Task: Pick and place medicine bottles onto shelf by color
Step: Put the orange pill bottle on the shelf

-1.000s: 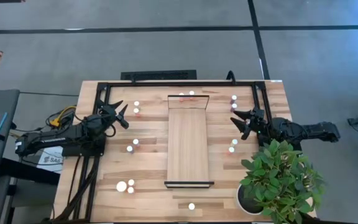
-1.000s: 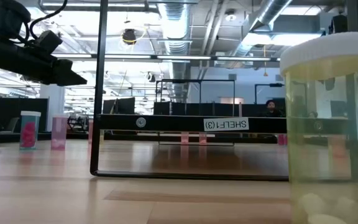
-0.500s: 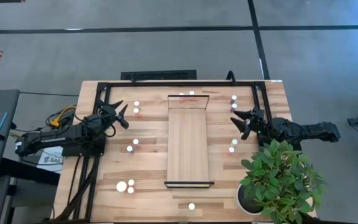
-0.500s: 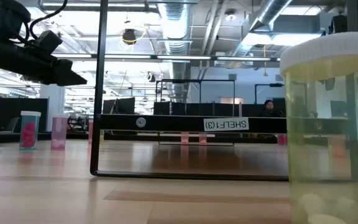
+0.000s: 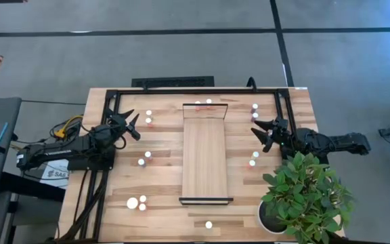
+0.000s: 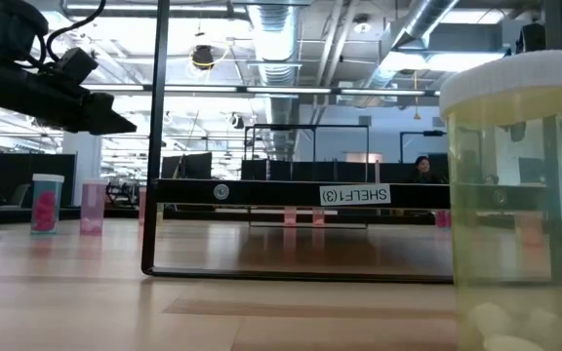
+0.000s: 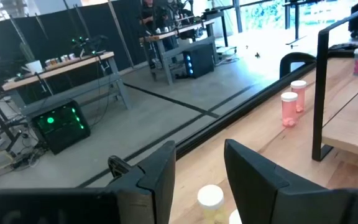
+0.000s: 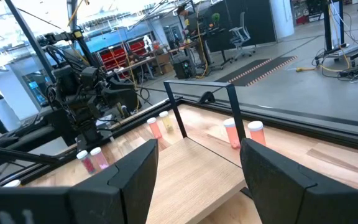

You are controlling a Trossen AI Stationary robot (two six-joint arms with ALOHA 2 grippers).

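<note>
Pink medicine bottles [image 7: 289, 107] at shelf's [image 5: 204, 159] ten o'clock: light, rigid, slick; best gripped mid-body. Left gripper [image 7: 199, 171] narrowly parted, right gripper [image 8: 199, 163] wide, both empty.

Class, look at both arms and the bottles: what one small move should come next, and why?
Probably lower the left pincer toward the bottle nearest it. Both pincers hover empty over the table, the right pincer too, and the shelf shows no bottles on it.
</note>
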